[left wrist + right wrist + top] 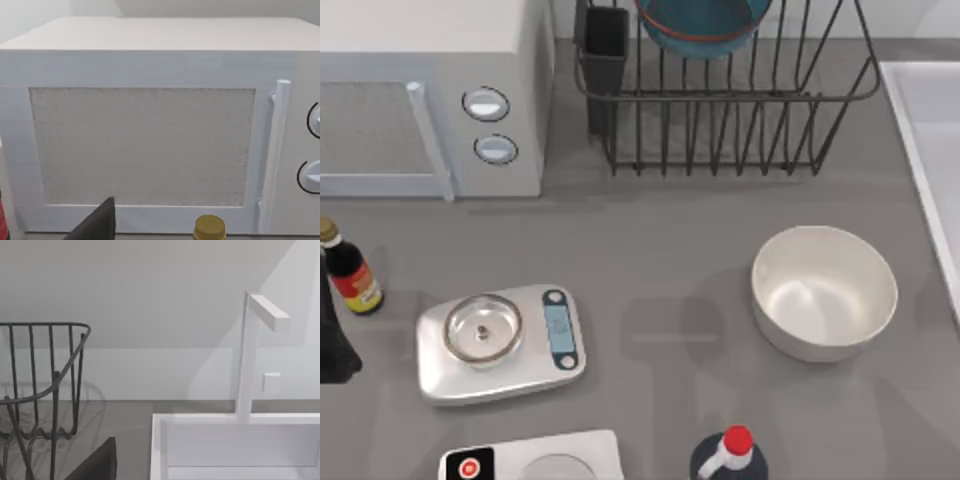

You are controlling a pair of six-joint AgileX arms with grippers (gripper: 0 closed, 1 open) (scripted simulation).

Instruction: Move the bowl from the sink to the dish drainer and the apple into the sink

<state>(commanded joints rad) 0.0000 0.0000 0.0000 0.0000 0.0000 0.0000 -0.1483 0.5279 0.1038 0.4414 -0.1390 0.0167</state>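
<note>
You can see very little of your robot's body here. At the far left edge of the top view there is a plain black piece of your left arm (332, 335), smooth and a bit blocky, with a slanted lower end. In the left wrist view one dark grey pointed tip of your left hand (97, 222) pokes up, flat and wedge-shaped. In the right wrist view you get the same kind of dark grey pointed wedge from your right hand (97, 462). No cables, screws or marks can be made out on them.
</note>
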